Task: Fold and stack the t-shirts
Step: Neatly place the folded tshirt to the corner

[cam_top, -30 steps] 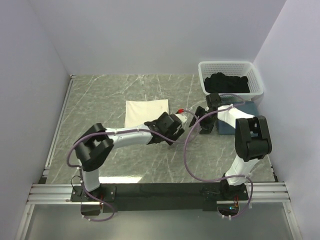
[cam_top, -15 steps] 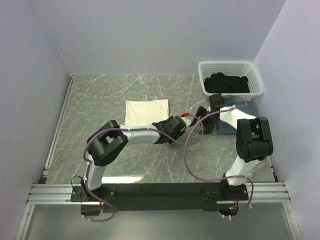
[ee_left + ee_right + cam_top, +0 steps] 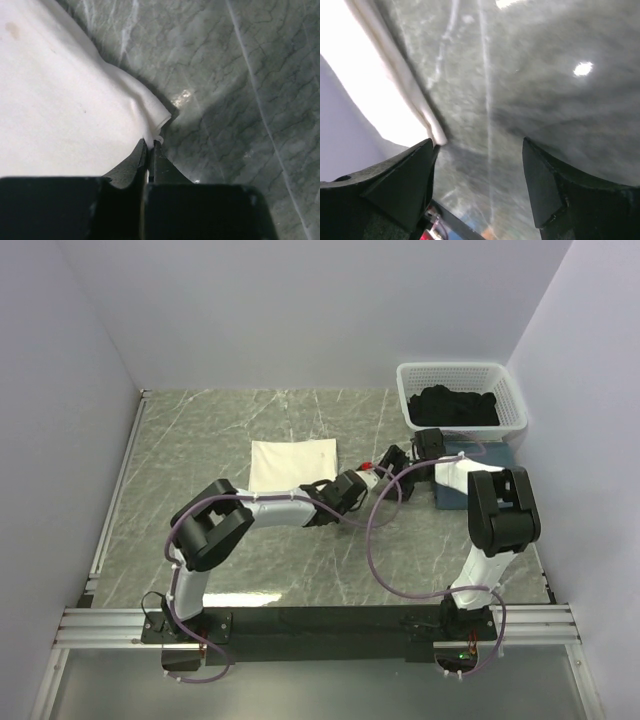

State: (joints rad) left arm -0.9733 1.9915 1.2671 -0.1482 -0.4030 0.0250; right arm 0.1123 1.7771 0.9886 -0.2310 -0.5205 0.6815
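Observation:
A folded white t-shirt (image 3: 293,462) lies flat on the marble table's middle. My left gripper (image 3: 333,484) sits at its near right corner, and the left wrist view shows the jaws (image 3: 150,143) shut on that corner of the white t-shirt (image 3: 60,115). Just to the right, my right gripper (image 3: 392,462) hovers low with its fingers wide apart (image 3: 477,175) and nothing between them. The white t-shirt's edge (image 3: 395,85) passes by its left finger. A folded dark blue t-shirt (image 3: 462,490) lies under the right arm.
A white basket (image 3: 510,400) holding black t-shirts (image 3: 455,405) stands at the back right, behind the blue one. Purple cables loop from both arms over the table. Walls close in the table on the left, back and right.
My left gripper went from open to shut, pinching the white t-shirt's corner. The right gripper shifted slightly up and left, staying open.

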